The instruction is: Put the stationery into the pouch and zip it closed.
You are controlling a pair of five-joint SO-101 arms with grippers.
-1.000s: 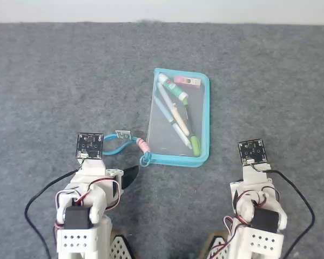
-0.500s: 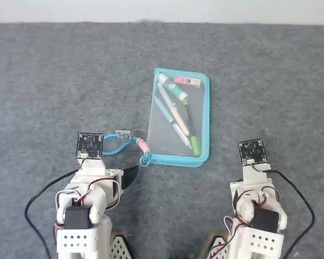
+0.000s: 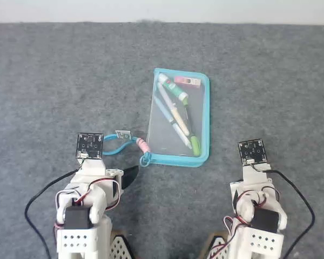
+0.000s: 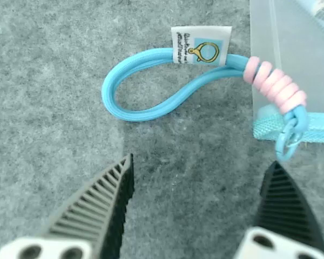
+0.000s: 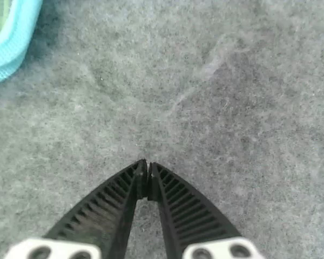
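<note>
Grey felt tabletop [image 3: 54, 81], pale wall [image 3: 162, 11] beyond, pouch [image 3: 206, 118] at centre; left hand [image 4: 201, 161] wide, right hand [image 5: 147, 163] narrow, empty.

The left gripper [image 4: 201, 162], jaws wide apart, hangs over grey mat [image 4: 43, 81] just near of the blue cord loop [image 4: 107, 97] on the pouch [image 4: 297, 54].

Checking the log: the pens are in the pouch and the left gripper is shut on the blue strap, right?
Not quite. The left wrist view shows the left gripper open, the strap lying free beyond it. The pens are in the pouch.
</note>
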